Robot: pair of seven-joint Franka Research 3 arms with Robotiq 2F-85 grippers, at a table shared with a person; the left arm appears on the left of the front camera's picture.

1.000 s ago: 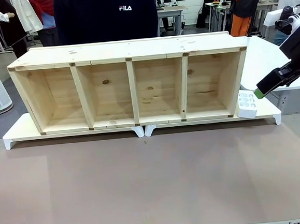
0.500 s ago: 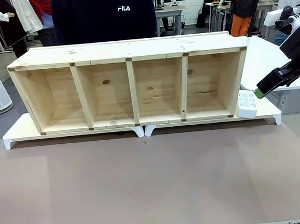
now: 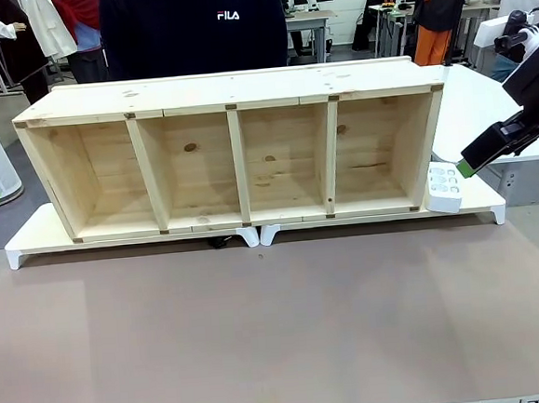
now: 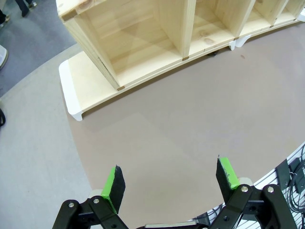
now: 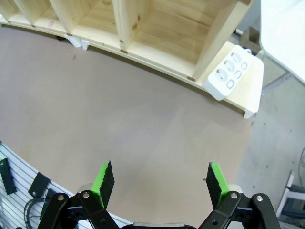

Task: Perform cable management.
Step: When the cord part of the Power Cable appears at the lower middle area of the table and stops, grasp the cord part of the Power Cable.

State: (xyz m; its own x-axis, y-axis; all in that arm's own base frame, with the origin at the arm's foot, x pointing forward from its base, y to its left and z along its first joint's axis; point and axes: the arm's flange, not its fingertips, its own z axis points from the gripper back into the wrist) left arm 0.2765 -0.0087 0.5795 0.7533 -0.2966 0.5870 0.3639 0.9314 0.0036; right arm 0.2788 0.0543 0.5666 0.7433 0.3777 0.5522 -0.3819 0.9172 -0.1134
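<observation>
Opening step, nothing grasped yet. Left gripper and right gripper both hang released and empty over the surface. Only a black bit of the cable pokes out under the wooden shelf, mid-front. Next move probably calls for reaching low there.
</observation>
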